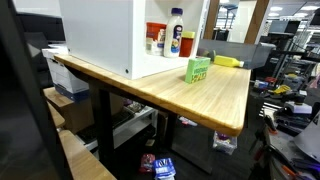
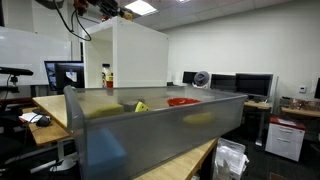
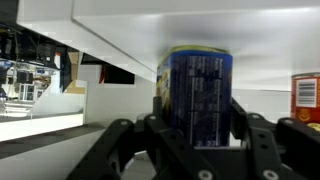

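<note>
Bottle with blue label stands in the white cabinet on the table in an exterior view, lettering unreadable. In an exterior view a gray bin fronts that cabinet. Wrist view: pincer flanks a can; whether it grips, I cannot tell.

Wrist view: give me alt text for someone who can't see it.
A blue-labelled can fills the middle, close up, flanked by the claw, on top of a white cabinet. A red-labelled jar shows at the right edge.
</note>
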Available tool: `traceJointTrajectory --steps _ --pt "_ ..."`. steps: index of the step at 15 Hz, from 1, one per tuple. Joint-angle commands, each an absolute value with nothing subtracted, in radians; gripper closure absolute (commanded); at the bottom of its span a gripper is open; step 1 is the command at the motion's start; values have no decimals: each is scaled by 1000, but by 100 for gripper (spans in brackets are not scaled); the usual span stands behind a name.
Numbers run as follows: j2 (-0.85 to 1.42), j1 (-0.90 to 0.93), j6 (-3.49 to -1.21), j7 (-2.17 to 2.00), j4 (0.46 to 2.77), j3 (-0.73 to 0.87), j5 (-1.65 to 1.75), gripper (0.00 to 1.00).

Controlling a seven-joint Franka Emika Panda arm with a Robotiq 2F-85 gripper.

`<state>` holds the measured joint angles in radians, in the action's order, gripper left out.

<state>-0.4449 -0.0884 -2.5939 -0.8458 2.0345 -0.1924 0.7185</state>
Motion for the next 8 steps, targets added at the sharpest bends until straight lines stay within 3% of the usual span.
traceJointTrajectory --steps 1,2,8 --pt "-473 -67 -2710 -763 2094 -166 679 66" --pt "-461 -75 -2727 -747 2091 -158 668 70" --pt "-510 -52 -2754 -595 2133 -130 537 70"
